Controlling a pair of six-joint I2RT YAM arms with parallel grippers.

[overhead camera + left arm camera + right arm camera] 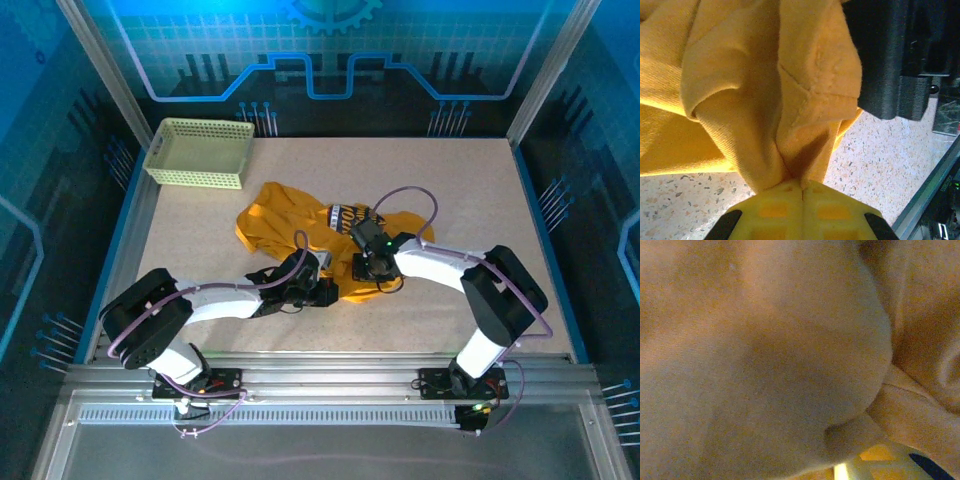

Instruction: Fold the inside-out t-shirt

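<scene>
1 crumpled t-shirt (275,218) lies stretched left to right

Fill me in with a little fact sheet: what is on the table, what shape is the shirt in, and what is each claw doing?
Table: speckled beige board
T-shirt: orange, crumpled in a heap mid-table, dark lettering on one fold
Basket: pale green mesh, far left corner, apart from the t-shirt
Left gripper: shut, pinching a fold of the t-shirt
Right gripper: down on the t-shirt; it is part open
Folding: not yet done
</scene>
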